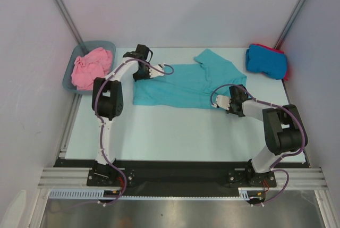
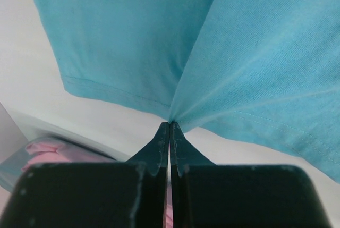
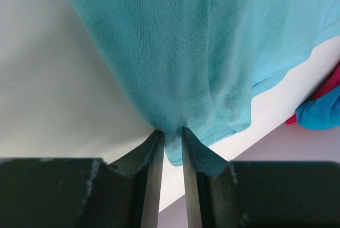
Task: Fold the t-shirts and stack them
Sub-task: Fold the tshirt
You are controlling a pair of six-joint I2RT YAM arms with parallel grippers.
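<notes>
Peeking from under blue t-shirt (image 1: 265, 60), red t-shirt (image 3: 332, 83) mostly hidden.

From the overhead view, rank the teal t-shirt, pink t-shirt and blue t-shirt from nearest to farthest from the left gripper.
1. teal t-shirt: mid-table, its edge pinched in the left gripper.
2. pink t-shirt: crumpled in the tub, at the far left corner.
3. blue t-shirt: folded at the far right corner, across the table.

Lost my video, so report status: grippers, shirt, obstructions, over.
Left gripper shut on teal t-shirt, right gripper part open around its edge. Shirt spread on table between them. Nothing in the way: pink t-shirt in tub, blue t-shirt far right.
</notes>
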